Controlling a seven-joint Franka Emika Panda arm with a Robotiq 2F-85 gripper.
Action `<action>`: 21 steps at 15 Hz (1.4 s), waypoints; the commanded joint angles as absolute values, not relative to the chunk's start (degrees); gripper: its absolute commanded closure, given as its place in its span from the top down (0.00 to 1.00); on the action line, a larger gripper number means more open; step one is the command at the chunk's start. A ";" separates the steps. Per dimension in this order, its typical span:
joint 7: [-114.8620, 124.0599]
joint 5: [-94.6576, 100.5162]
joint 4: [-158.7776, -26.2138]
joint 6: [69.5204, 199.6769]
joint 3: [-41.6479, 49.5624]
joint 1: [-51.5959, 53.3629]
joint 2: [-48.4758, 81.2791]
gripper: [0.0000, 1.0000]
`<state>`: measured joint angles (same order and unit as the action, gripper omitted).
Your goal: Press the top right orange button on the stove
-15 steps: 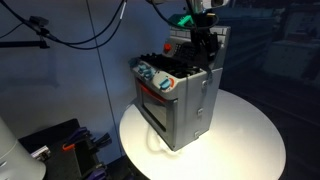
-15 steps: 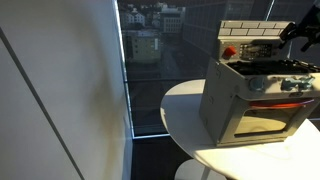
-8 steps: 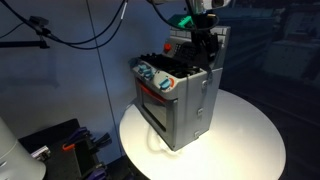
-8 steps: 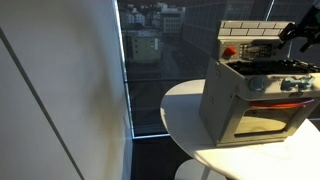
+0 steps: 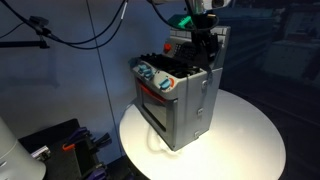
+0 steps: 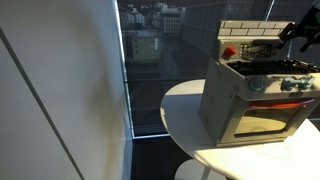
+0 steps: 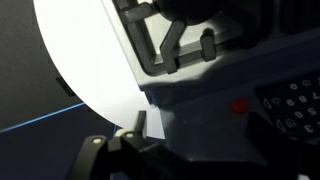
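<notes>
The grey toy stove (image 5: 182, 100) stands on a round white table (image 5: 250, 140), with blue-teal knobs and an orange-trimmed oven door at its front. It also shows in an exterior view (image 6: 255, 95) with its brick-patterned back wall. My gripper (image 5: 206, 52) hangs over the back corner of the stove top, by the back wall, and its fingers look open and empty. It sits at the frame's right edge in an exterior view (image 6: 297, 32). The wrist view shows the stove (image 7: 190, 120) close up, a small orange-red button (image 7: 238, 107) on it, and my dark gripper (image 7: 140, 140) low in the frame.
The table's rim (image 6: 180, 110) lies close to a window and a pale wall (image 6: 60, 90). Black cables (image 5: 80, 35) hang at the back. Dark equipment (image 5: 60, 145) sits on the floor beside the table. White table top (image 7: 80, 50) shows past the stove.
</notes>
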<state>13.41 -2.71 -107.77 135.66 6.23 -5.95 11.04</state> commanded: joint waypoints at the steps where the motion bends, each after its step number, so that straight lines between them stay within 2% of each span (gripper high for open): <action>1: 13.28 -3.96 -106.41 135.50 6.28 -5.97 11.58 1.00; 21: 10.80 -5.39 -108.51 125.96 5.93 -6.12 7.31 1.00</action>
